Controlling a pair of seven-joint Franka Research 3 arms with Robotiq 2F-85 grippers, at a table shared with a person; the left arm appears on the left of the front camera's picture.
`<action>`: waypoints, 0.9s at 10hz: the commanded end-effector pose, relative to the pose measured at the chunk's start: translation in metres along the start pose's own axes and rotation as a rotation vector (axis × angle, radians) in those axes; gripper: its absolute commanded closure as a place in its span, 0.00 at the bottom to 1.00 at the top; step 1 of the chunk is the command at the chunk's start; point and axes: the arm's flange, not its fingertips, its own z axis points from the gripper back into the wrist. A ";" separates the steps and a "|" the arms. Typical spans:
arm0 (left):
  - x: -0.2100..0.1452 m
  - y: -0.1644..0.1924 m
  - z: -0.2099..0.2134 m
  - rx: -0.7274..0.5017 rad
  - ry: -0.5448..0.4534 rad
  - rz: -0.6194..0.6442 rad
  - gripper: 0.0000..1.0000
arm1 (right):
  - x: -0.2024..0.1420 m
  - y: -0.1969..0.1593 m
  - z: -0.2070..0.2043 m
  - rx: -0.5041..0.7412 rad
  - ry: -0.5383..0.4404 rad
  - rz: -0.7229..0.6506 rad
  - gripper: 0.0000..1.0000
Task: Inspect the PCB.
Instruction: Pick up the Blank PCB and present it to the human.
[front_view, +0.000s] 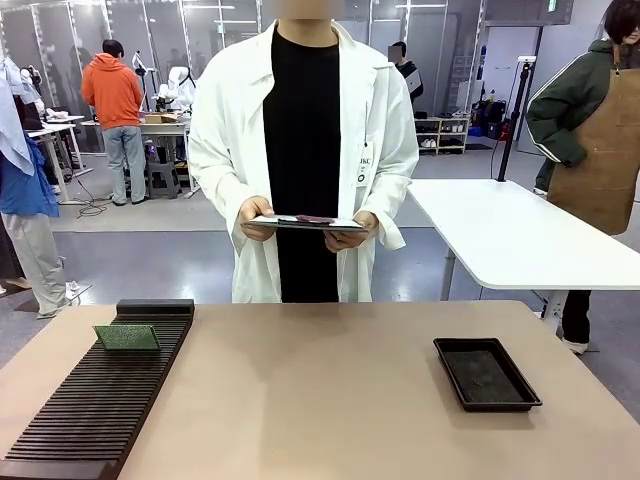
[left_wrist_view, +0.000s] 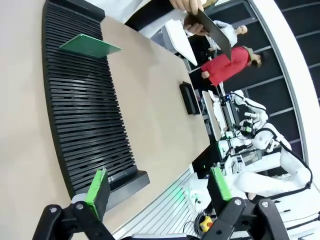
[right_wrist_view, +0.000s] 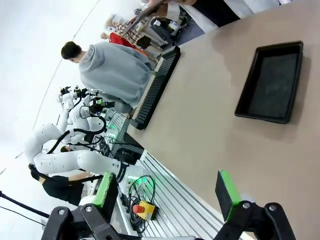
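**A:** Two grippers are showing in the wrist views. How are their fingers sitting?

**B:** Both are gaping wide. The left gripper (left_wrist_view: 159, 185) is hanging with its green pads (left_wrist_view: 97, 186) spread far apart and nothing between them, above the near end of the black slotted rack (left_wrist_view: 85, 125). The right gripper (right_wrist_view: 166, 191) is spread just as wide, pinching nothing, and is looking across the tan table (front_view: 320, 410) toward the black tray (right_wrist_view: 272, 82).

**A:** And where is the PCB (front_view: 126, 337) sitting?

**B:** It is resting in the rack, toward the rack's far end on the robot's left side of the table. It is leaning at a slant in the slots, with its speckled green face turned toward the robot. Neither gripper is touching it, and both are staying well apart from it.

**A:** What is the tray doing?

**B:** It is lying flat on the robot's right side of the table, well apart from the rack.

**A:** And the person (front_view: 305, 150)?

**B:** They are standing at the far side in a white coat, holding a dark clipboard (front_view: 305, 222) level at waist height with both hands (front_view: 257, 215).
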 end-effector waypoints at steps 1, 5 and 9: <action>-0.008 0.000 -0.016 -0.007 -0.025 -0.003 0.00 | -0.035 0.016 -0.048 -0.018 0.000 0.054 0.00; 0.000 0.000 0.000 0.000 0.000 0.000 0.00 | 0.000 0.000 0.000 0.000 0.000 0.000 0.00; 0.010 -0.018 0.002 0.107 0.016 -0.068 0.00 | 0.000 0.000 0.000 0.000 0.000 0.000 0.00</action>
